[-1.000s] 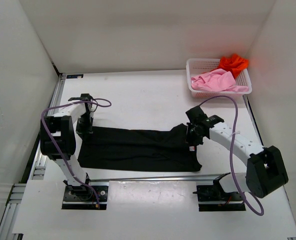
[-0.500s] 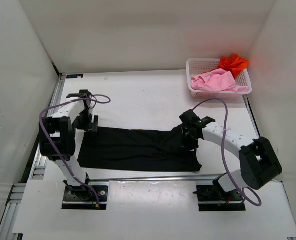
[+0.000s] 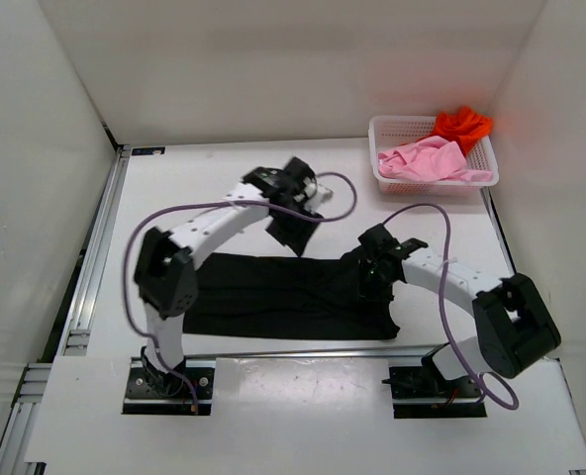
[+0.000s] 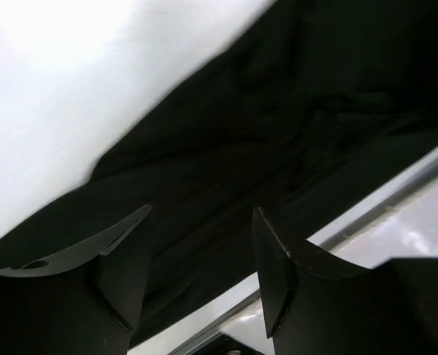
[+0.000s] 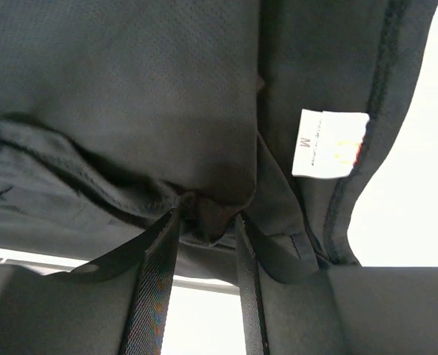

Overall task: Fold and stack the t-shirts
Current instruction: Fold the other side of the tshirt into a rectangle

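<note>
Lying limp, the soft black t-shirt (image 3: pixel 273 297) probably lifts best by its corners; left tool (image 4: pixel 202 209) gapes empty, right tool (image 5: pixel 206 214) straddles bunched cloth, hold unclear.

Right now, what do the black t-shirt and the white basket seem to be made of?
The black t-shirt: soft matte knit cloth, probably a fine-mesh synthetic or cotton blend; the right wrist view shows tiny pinholes, limp folds and a sewn size tag. The white basket: looks like rigid moulded plastic, its walls an open lattice with a smooth rim.
</note>
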Controlling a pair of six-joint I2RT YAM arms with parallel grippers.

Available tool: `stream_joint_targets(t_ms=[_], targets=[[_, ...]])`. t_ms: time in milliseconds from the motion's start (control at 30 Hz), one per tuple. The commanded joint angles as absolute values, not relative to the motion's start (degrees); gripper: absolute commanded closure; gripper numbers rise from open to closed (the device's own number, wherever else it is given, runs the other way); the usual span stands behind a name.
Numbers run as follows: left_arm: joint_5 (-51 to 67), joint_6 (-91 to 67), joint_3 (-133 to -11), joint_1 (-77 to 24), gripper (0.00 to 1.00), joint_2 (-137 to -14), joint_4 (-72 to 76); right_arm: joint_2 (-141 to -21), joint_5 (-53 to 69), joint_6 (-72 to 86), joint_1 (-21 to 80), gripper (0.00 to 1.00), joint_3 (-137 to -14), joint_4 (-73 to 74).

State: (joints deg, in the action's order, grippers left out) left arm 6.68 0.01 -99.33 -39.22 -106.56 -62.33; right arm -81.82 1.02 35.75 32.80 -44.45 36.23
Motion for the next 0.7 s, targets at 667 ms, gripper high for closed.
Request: stream_joint_targets(t_ms=[667], targets=[[20.7,0.0,-106.6,-51.2,0.44,-128.8,-57.0,-77.3,10.7,38.4,25.1,0.63,-39.4,28.5]])
